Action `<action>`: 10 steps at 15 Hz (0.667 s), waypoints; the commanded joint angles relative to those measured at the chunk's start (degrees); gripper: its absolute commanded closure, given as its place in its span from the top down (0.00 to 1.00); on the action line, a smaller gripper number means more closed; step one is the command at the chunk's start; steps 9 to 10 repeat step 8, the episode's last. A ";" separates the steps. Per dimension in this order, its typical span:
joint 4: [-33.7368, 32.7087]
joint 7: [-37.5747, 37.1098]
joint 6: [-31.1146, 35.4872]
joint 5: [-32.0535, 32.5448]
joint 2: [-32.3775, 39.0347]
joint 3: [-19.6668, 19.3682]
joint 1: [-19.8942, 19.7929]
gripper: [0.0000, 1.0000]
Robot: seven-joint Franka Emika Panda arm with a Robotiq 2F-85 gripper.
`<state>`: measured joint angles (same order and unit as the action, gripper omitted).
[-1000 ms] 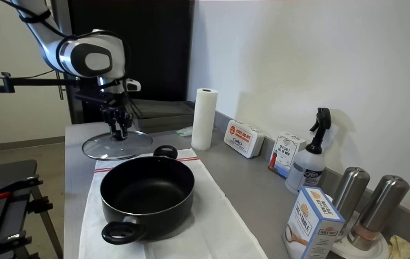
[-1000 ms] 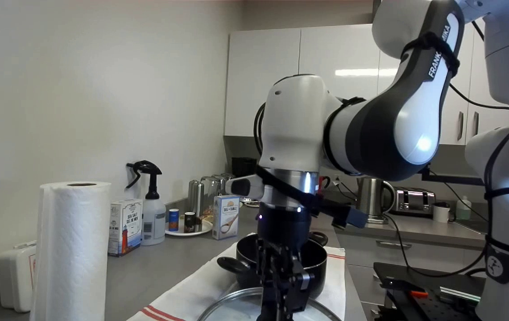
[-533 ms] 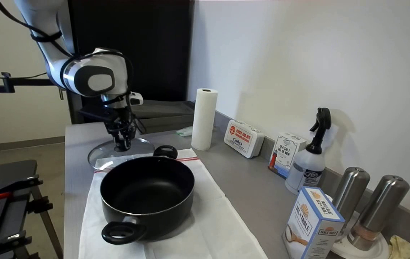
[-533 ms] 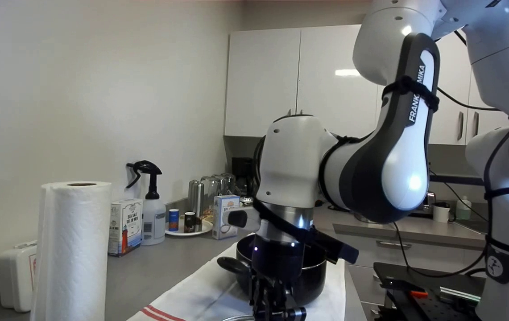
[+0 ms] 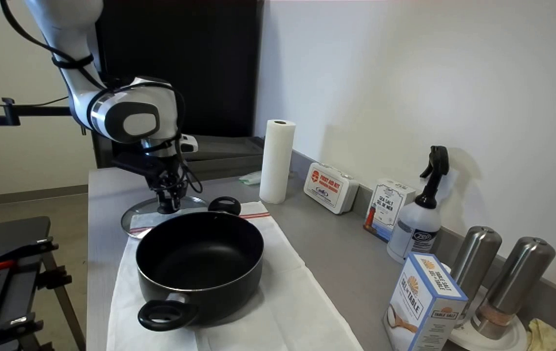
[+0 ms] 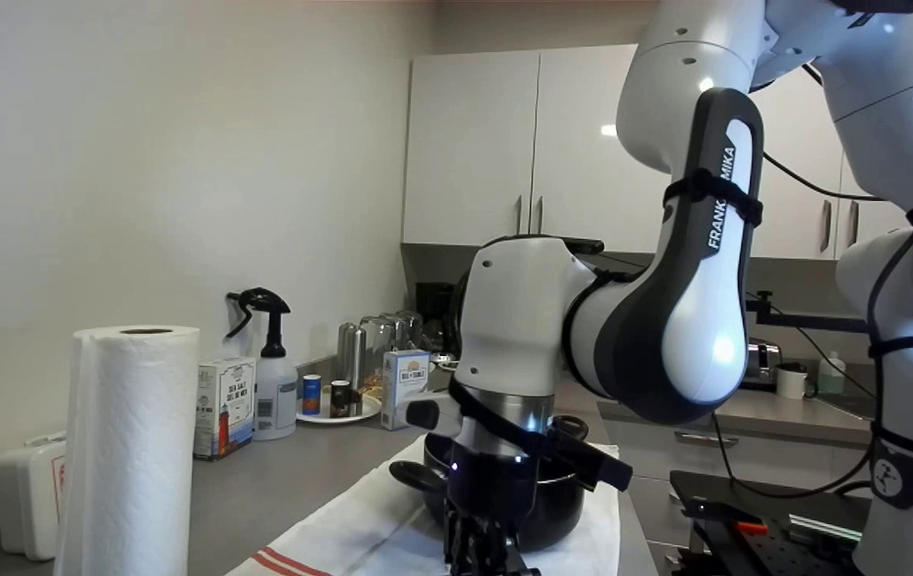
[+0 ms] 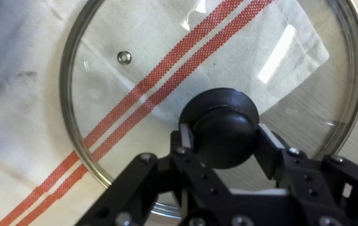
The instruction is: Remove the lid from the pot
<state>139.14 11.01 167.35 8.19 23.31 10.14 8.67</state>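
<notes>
We have the hand (image 7: 228, 135) pinching the black knob (image 7: 225, 125) of the lid (image 7: 211, 70). Since a moment ago, the arm (image 5: 131, 119) and lid have come lower; the lid is over the striped end of the cloth (image 5: 282, 302) and the bench (image 5: 331, 248), just beyond the unmoved pot (image 5: 200, 258) in an exterior view. Whether the lid touches down, we cannot tell.

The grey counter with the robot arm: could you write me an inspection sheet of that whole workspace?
Surface: grey counter, partly under a red-striped white towel.
Job's things: pot uncovered on the towel; glass lid beside it, over towel and counter; contact below unclear.
Clutter: paper roll, first-aid kit, spray bottle, sea salt box, table salt box.
Fingers: against both sides of the lid's black knob, apparently gripping.
Cables: black cable strapped along the arm.
Surroundings: pale wall, white cupboards.
</notes>
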 commanded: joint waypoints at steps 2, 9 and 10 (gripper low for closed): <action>-0.88 1.45 0.58 0.65 0.57 0.44 -0.74 0.77; 1.93 4.62 0.75 -2.59 -5.03 6.32 -4.67 1.00; 1.93 4.62 0.75 -2.59 -5.03 6.32 -4.67 1.00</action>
